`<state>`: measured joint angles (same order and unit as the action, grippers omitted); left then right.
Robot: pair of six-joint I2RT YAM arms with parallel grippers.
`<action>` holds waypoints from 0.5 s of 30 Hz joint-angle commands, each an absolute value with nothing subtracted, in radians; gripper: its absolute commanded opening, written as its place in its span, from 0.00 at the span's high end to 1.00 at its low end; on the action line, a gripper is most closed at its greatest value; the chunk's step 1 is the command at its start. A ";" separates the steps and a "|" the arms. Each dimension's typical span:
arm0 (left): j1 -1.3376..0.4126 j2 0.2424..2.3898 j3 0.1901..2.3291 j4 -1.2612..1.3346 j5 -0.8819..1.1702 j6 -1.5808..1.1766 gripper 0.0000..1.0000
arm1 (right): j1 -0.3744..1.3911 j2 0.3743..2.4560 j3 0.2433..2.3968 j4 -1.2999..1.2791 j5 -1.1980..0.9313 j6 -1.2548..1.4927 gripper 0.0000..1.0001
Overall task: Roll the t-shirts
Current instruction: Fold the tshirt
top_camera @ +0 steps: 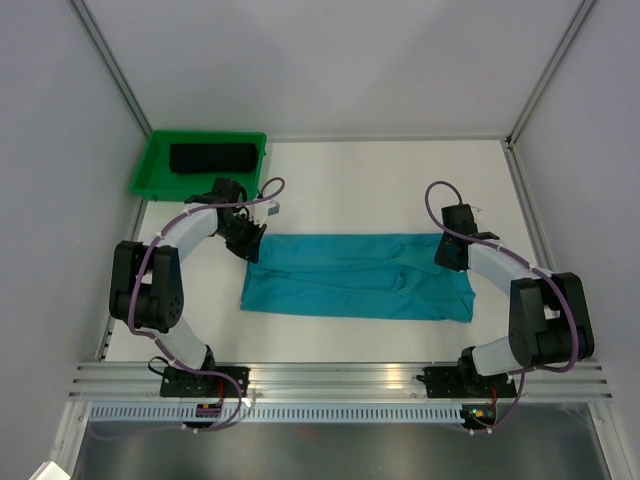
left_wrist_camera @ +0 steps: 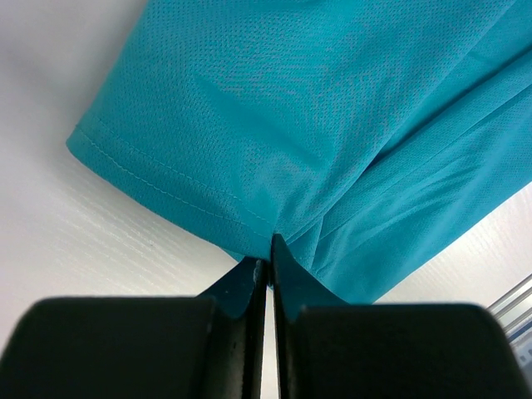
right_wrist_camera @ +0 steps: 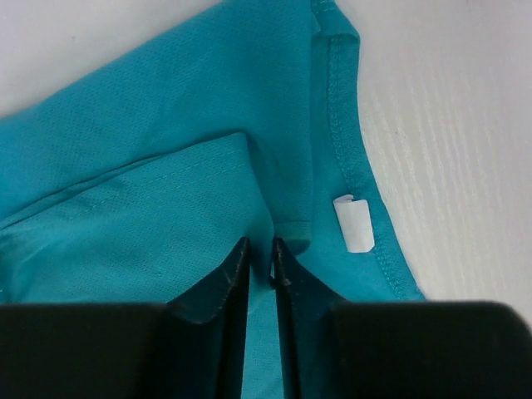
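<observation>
Right fingers at teal t-shirt; white collar tag invisible overhead

teal t-shirt, flat folded strip, centre, black t-shirt, rolled, far left

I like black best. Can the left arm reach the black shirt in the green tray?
Probably yes: the black shirt lies uncovered close beyond the left gripper, though that gripper is pinching the teal shirt.

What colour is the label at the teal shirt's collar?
White label, clearest in the right wrist view.
</observation>
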<state>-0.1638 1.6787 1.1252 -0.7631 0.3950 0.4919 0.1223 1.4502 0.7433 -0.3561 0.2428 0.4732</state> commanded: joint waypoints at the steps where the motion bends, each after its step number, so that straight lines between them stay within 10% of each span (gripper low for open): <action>1: -0.161 1.672 1.131 -0.765 0.397 0.522 0.91 | 0.112 1.440 0.761 -0.321 0.267 0.485 0.79; 4: -0.161 1.670 1.144 -0.767 0.390 0.515 0.94 | 0.114 1.405 0.759 -0.330 0.291 0.482 1.00; 15: -0.161 1.686 1.302 -0.767 0.365 0.488 0.98 | 0.114 1.275 0.870 -0.466 0.347 0.439 1.00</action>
